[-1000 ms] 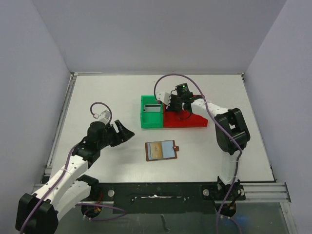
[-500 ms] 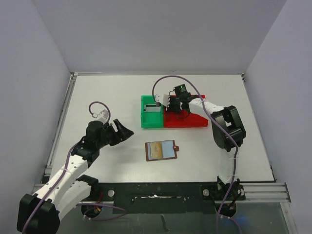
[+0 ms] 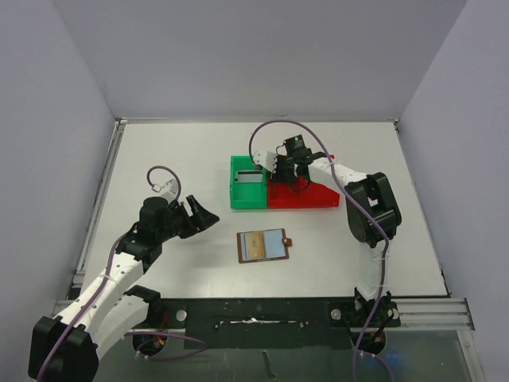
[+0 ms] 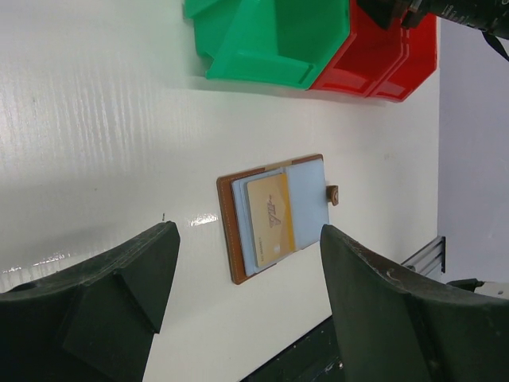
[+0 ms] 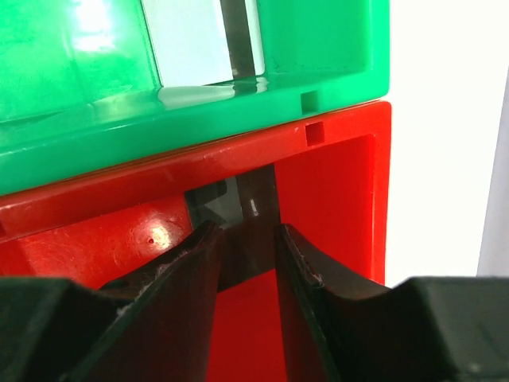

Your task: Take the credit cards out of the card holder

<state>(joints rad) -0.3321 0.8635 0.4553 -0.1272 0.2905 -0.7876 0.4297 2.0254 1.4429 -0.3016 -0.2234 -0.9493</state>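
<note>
One wallet (image 3: pixel 264 245) lies open on the table near the spread-open left gripper (image 3: pixel 203 215), one tan card (image 4: pixel 270 221) inside; only the right wrist view shows the right gripper (image 5: pixel 242 239) narrowed about one dark card (image 5: pixel 256 199) in the red bin (image 5: pixel 334 183), grasp not discernible.

Bright, even light — glare streaks the table (image 4: pixel 95 143), foreground seemingly blurred.

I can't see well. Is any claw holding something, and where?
Left claw: nothing. Right claw, at the red plastic bin: something dark between fingers; cannot tell.
</note>
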